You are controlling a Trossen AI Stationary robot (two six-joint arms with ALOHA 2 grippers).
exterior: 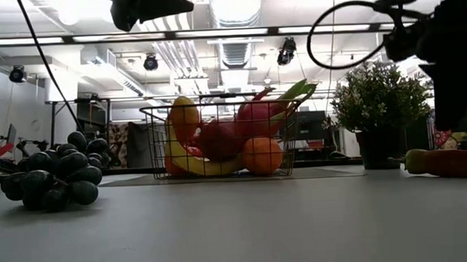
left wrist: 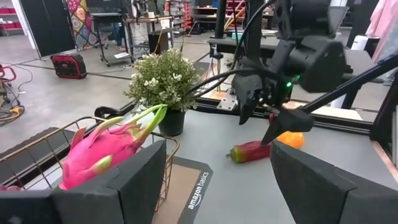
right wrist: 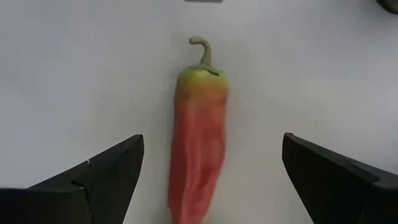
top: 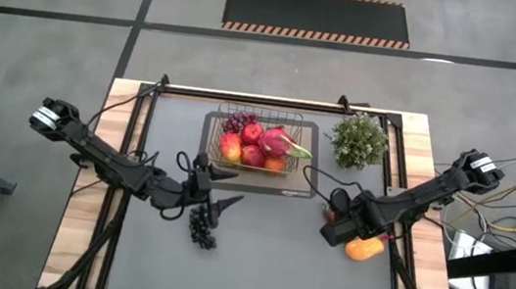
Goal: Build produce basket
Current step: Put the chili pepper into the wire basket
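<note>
The basket (top: 256, 141) sits on a grey tray (top: 304, 188) toward the far middle of the table (top: 255, 253). It holds a dragon fruit (top: 278, 143), red apples (top: 252, 154), grapes (top: 237, 120), an orange (exterior: 261, 155) and a banana (exterior: 189, 168). A second grape bunch (top: 202, 227) lies loose on the table in front of the tray's left corner.

The left hand (top: 221, 202) hangs high above the table, near the tray's front left corner, its fingers apart and holding nothing.

The right hand (top: 334, 228) hovers over the right side of the table, directly above a red pepper (right wrist: 199, 140) with a green stem. Its fingers (right wrist: 109, 168) are spread wide on either side of the pepper, not touching it. An orange fruit (top: 364, 247) lies on the table just beside this hand.

A potted plant (top: 358, 142) stands right of the basket, near the back edge.
</note>
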